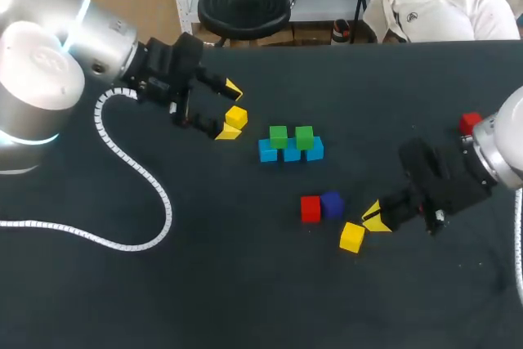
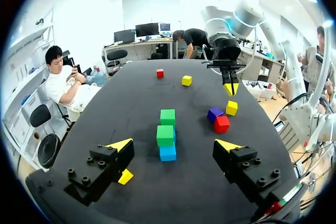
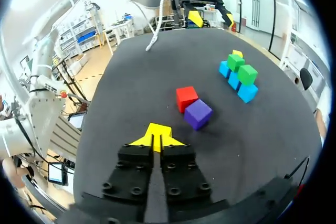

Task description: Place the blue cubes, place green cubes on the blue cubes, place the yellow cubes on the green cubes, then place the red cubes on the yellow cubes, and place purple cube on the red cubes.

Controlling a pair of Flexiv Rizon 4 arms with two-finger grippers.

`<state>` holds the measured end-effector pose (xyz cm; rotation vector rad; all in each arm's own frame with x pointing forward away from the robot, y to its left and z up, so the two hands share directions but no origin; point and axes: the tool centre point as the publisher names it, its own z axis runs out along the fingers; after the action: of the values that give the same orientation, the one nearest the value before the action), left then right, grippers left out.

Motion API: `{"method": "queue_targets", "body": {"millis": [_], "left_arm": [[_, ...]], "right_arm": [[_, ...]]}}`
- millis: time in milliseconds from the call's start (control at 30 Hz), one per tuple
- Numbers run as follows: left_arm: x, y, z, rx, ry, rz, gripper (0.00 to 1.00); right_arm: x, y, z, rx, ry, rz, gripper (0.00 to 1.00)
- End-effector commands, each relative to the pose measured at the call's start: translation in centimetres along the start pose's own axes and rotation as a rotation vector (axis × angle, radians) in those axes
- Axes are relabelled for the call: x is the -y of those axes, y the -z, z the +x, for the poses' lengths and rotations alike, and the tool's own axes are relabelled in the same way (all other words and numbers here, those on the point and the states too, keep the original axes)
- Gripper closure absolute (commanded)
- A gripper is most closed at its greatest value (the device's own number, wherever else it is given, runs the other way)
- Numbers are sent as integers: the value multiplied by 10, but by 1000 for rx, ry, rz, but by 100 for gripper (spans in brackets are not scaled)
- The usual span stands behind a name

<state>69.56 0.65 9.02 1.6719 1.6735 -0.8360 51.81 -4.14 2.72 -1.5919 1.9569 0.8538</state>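
Three blue cubes (image 1: 292,153) lie in a row mid-table, with two green cubes (image 1: 278,136) (image 1: 304,136) on top. My left gripper (image 1: 230,109) stands open left of the row, ahead of which the stack (image 2: 165,135) shows. A yellow cube (image 1: 236,117) (image 2: 125,177) lies by one of its fingers. In front of the row sit a red cube (image 1: 310,208) and a purple cube (image 1: 331,203). My right gripper (image 1: 376,217) (image 3: 157,132) is shut with nothing visible between its tips, right beside another yellow cube (image 1: 351,237) (image 2: 231,107).
A second red cube (image 1: 469,123) sits at the far right by my right arm. A third yellow cube (image 2: 186,80) lies near it, hidden in the head view. A white coiled cable (image 1: 139,169) trails across the table's left part.
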Motion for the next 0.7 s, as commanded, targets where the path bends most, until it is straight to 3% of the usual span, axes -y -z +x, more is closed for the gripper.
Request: {"method": "queue_targets", "body": {"millis": [33, 233, 700], "left_arm": [[0, 0, 1, 3, -3, 0, 0], [0, 0, 1, 3, -3, 0, 0], [0, 0, 1, 3, -3, 0, 0]], "right_arm": [[-12, -9, -1, 15, -16, 66, 0], [-25, -13, -4, 19, -30, 144, 0], [-17, -9, 2, 9, -9, 157, 0]]}}
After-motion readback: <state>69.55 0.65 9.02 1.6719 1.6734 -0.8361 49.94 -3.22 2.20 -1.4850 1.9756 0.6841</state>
